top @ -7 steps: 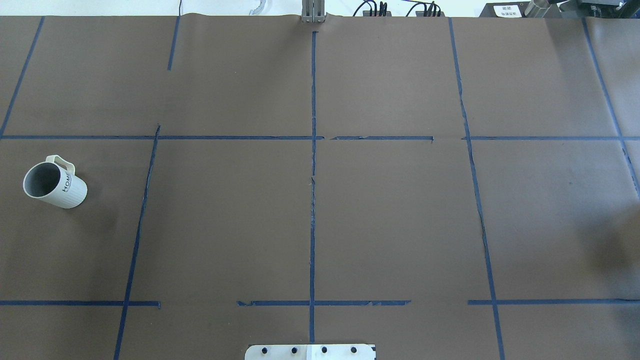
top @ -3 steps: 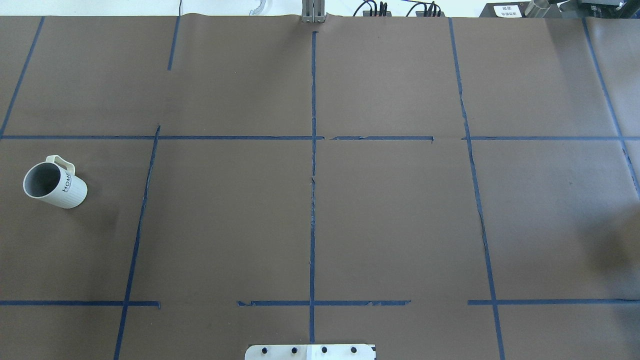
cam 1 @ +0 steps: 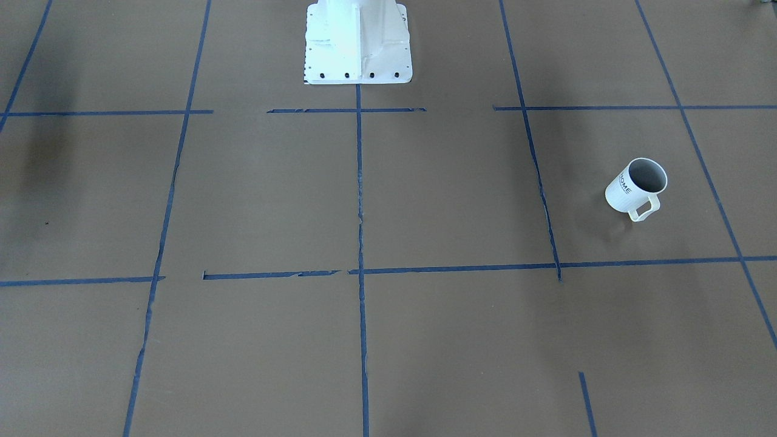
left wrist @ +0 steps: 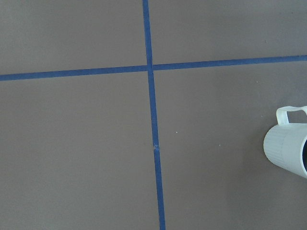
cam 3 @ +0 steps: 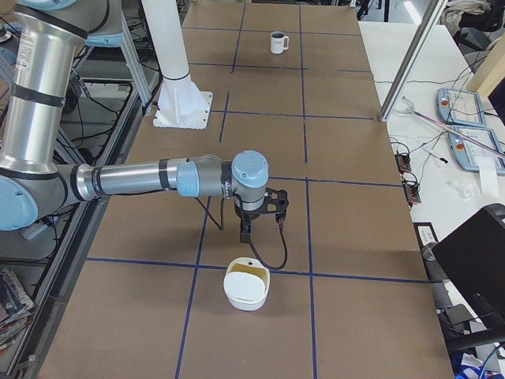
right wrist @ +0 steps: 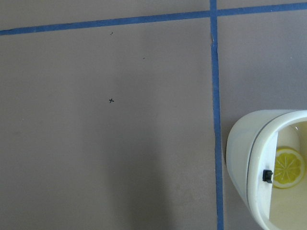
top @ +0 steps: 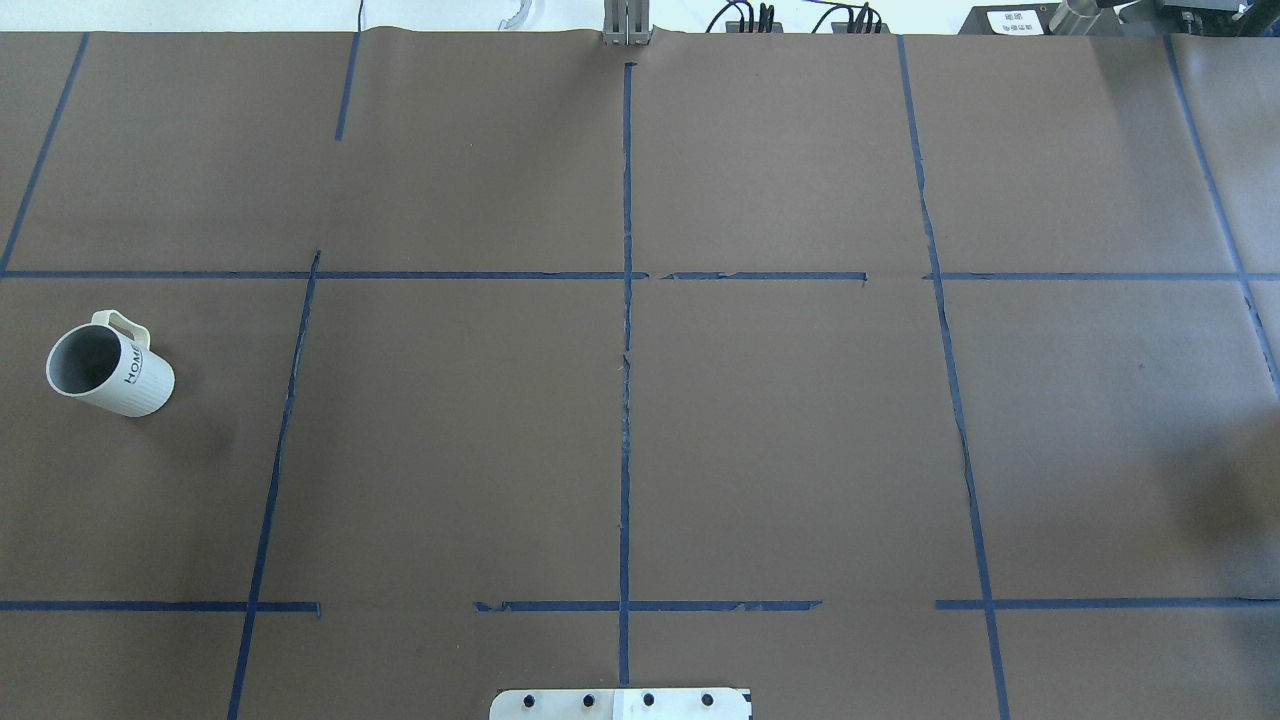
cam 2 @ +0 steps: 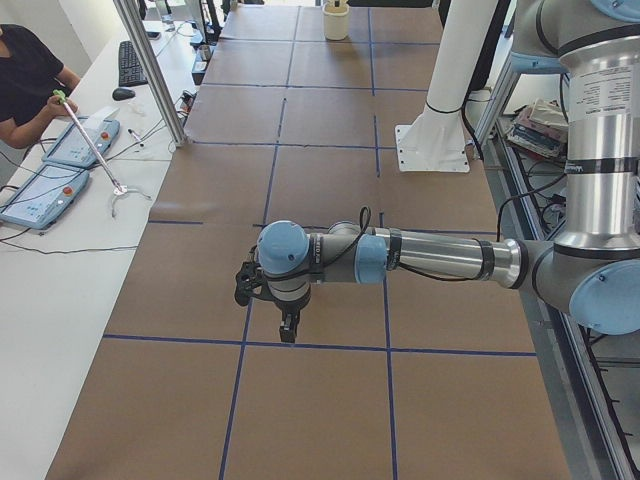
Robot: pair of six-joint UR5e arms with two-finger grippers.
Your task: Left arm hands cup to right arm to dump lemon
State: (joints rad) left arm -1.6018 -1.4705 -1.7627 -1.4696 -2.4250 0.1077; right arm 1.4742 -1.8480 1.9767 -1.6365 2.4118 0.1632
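Note:
The cup [top: 110,372] is a white ribbed mug with "HOME" on its side. It stands upright at the table's left end, also seen in the front view [cam 1: 634,185] and far off in the right side view [cam 3: 278,42]. Its side and handle show at the right edge of the left wrist view [left wrist: 288,148]. No lemon shows in the cup; its inside looks grey. My left gripper [cam 2: 287,328] hangs above the table near the cup's end, fingers down; I cannot tell if it is open. My right gripper [cam 3: 245,233] hangs beside a white bowl; I cannot tell its state either.
A white bowl [cam 3: 246,302] with a lemon slice inside stands at the table's right end, also in the right wrist view [right wrist: 240,148]. The white robot base [cam 1: 358,42] stands at mid-table. An operator [cam 2: 25,80] sits at a side desk. Blue tape lines grid the brown table.

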